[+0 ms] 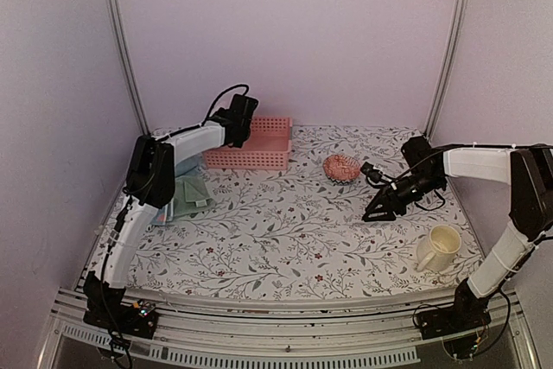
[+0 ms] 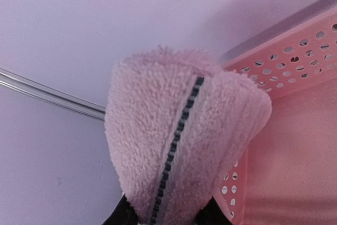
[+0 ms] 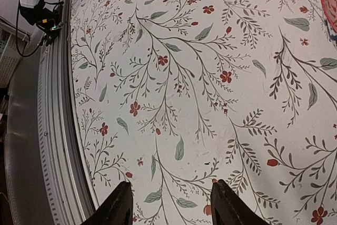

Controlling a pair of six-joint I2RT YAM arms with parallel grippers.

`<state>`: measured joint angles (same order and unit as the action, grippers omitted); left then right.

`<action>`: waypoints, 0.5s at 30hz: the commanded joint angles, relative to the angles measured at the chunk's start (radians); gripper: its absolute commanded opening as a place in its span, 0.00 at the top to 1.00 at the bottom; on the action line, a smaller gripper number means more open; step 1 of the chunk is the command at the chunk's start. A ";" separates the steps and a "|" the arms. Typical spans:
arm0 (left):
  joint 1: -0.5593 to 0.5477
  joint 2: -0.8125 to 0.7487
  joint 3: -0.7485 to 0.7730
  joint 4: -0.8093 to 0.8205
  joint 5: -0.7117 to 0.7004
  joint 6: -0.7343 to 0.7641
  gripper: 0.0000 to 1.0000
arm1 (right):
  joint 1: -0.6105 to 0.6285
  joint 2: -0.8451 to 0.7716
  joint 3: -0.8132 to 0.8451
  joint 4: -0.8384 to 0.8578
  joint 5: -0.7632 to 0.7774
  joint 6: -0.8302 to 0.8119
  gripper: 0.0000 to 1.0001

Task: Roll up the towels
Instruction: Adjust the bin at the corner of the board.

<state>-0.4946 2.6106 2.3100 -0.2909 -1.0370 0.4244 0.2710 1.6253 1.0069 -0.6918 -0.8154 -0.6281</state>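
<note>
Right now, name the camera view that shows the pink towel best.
Left wrist view: the pink towel fills the frame, bundled and clamped in the left end effector by the pink basket. Top view hides it behind that arm. Right wrist shows floral tablecloth, no towel.

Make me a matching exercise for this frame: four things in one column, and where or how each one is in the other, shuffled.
Things:
1. pink towel
2. green towel
3. mug
4. right gripper

Places or states:
a. upright, near the right front corner of the table
b. bundled up, held in the left gripper by the pink basket
c. lying at the table's left edge, under the left arm
d. open, nothing between its fingers, low over the table

Pairs: 1-b, 2-c, 3-a, 4-d
</note>
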 commanded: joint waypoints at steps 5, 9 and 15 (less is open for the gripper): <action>-0.019 0.082 0.036 0.162 -0.067 0.178 1.00 | 0.000 0.006 -0.004 -0.014 -0.019 -0.011 0.47; -0.028 0.165 0.086 0.226 -0.087 0.269 1.00 | 0.000 0.013 -0.004 -0.018 -0.019 -0.012 0.47; -0.038 0.207 0.104 0.191 -0.078 0.225 1.00 | 0.000 0.017 -0.004 -0.022 -0.017 -0.015 0.47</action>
<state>-0.5171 2.7930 2.3856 -0.1089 -1.1137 0.6628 0.2710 1.6257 1.0069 -0.6960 -0.8181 -0.6285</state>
